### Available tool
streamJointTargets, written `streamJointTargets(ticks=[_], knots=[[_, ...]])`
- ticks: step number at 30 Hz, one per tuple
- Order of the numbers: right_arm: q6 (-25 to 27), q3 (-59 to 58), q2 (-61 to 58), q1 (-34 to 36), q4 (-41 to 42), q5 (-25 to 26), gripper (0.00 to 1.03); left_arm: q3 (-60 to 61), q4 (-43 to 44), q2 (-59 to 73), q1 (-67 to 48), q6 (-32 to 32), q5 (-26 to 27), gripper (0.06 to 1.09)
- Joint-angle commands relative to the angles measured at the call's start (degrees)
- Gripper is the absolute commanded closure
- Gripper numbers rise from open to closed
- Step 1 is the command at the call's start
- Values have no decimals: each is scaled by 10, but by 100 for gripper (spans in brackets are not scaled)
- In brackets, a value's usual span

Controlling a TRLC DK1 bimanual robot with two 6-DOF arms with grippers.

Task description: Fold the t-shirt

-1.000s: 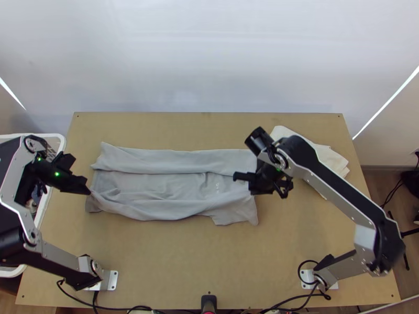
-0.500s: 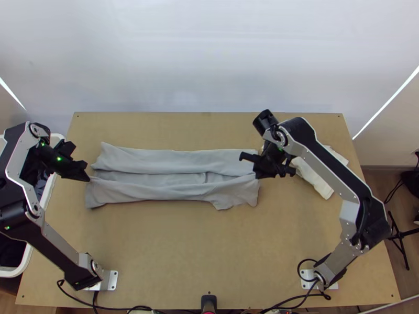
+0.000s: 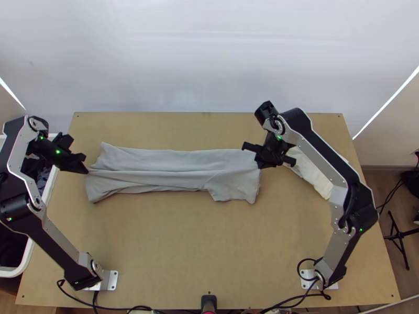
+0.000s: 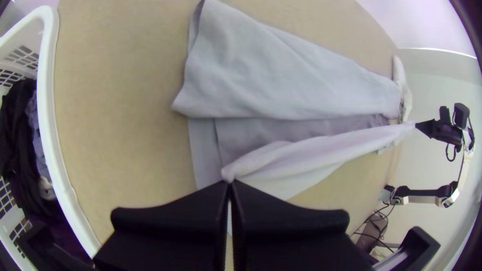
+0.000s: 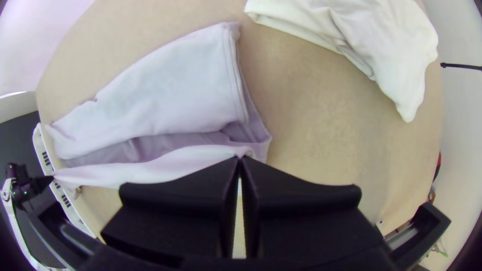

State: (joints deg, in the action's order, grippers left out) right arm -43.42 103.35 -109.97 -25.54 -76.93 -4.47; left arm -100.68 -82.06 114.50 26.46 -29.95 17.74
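The light grey t-shirt (image 3: pixel 157 167) lies as a long strip across the table, its far side folded inward and its near side lifted over the middle. At the strip's left end is my left gripper (image 3: pixel 86 170); in the left wrist view the left gripper (image 4: pixel 229 183) is shut on a pinch of the lifted edge. My right gripper (image 3: pixel 259 166) is at the strip's right end, and in the right wrist view the right gripper (image 5: pixel 239 158) is shut on the other end of that edge. The lifted cloth (image 4: pixel 311 150) stretches between both grippers.
A white basket (image 3: pixel 50 188) with dark clothes stands off the table's left edge, beneath the left arm. A cream cloth (image 5: pixel 346 30) lies at the back right, partly under the right arm.
Both grippers have moved up the picture, carrying the t-shirt's near edge toward the far fold. The grey strip has become narrower and its inner panel is now covered in the top view.
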Motion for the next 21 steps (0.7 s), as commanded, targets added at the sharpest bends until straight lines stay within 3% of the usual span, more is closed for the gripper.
streamJointTargets(ticks=[1, 21], knots=[[1, 33, -33, 2, 0, 10, 100, -58, 4, 33, -8, 10, 6, 105], [5, 78, -122, 12, 1, 44, 100, -230, 6, 137, -62, 36, 13, 105]])
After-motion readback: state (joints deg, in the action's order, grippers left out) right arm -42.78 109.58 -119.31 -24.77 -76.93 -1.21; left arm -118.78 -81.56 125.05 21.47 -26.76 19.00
